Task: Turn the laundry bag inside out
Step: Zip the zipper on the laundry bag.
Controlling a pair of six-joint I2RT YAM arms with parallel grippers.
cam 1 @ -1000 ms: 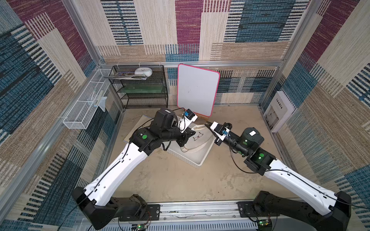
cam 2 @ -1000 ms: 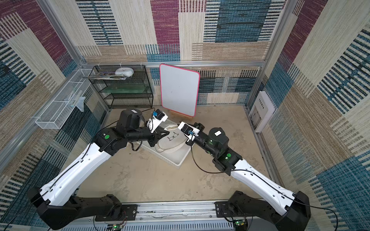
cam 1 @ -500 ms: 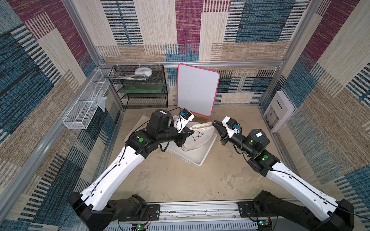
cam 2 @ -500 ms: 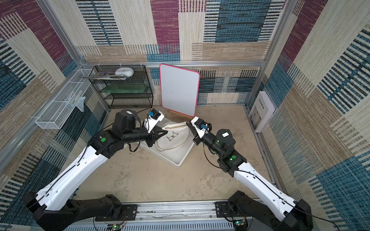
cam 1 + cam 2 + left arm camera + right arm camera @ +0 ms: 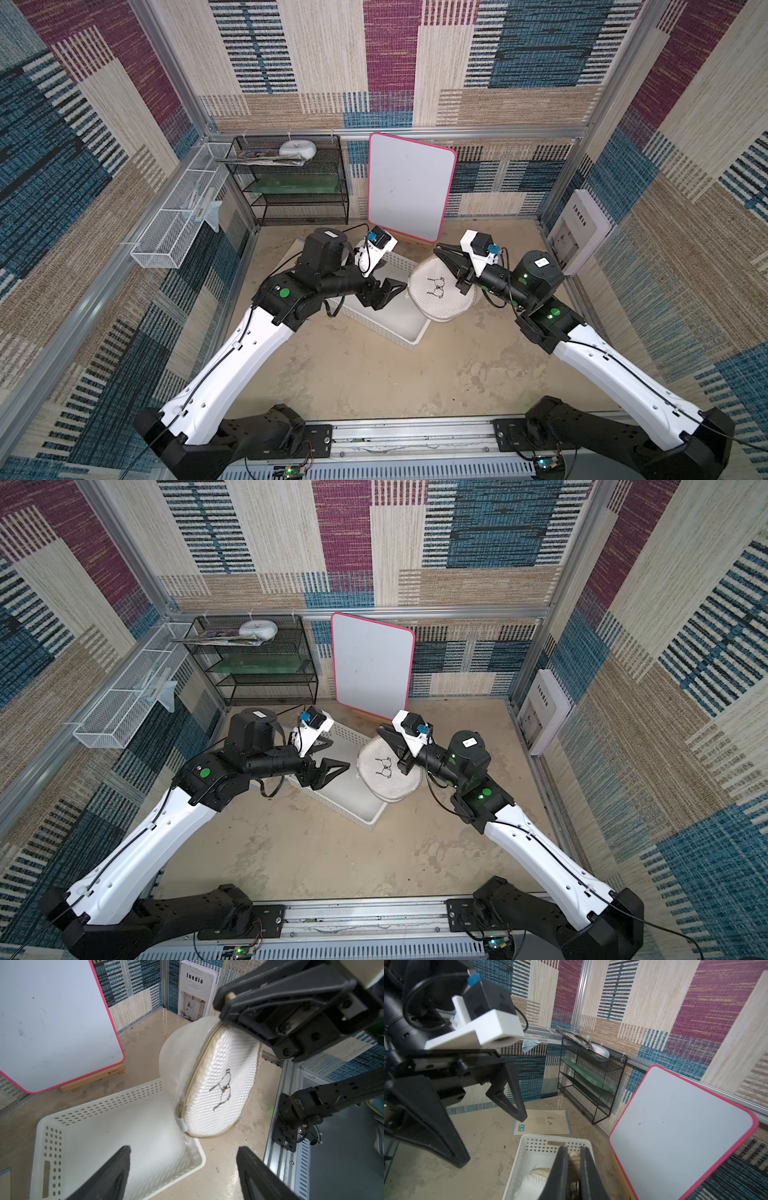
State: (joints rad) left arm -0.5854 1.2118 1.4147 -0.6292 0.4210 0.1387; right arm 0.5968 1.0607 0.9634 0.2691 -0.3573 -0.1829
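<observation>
Precariously, right gripper (image 5: 573, 1154) pinches laundry bag (image 5: 220, 1093) by zipper seam over perforated basket (image 5: 104, 1103); left gripper (image 5: 182, 1147) gapes wide, empty. Lone pinch could slip, dropping bag.

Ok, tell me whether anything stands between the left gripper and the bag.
Nothing visible does. The left gripper is open above the basket, facing the bag, which hangs by its edge from the shut right gripper. Only open air lies between them.
</observation>
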